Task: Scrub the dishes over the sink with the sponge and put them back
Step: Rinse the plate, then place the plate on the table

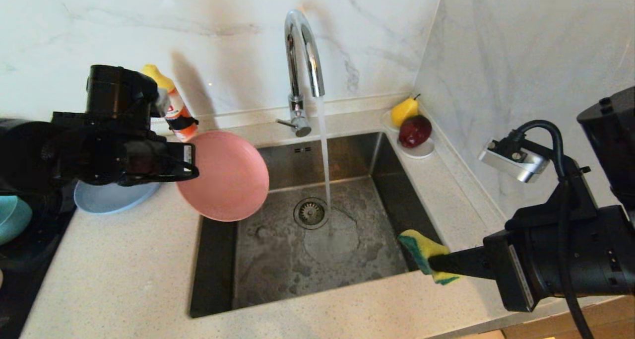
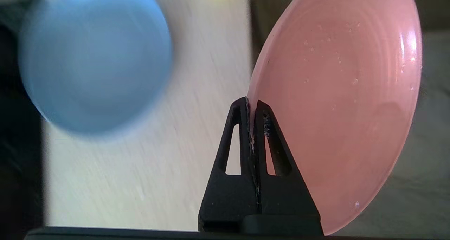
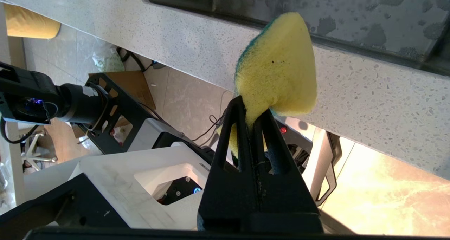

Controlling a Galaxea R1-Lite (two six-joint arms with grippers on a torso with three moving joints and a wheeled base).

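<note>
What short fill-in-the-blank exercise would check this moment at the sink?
1. The left gripper is shut on the rim of the ____ plate.
2. The right gripper holds the ____.
3. Water from the tap runs into the ____.

Missing words: pink; sponge; sink

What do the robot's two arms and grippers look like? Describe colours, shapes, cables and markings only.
Both arms are bulky matte black housings. The left gripper and right gripper each end in two black triangular fingers with cut-out slots. The right arm carries a silver camera block fed by a looping black cable, and a white label strip. The left wrist also bears a white label.
</note>
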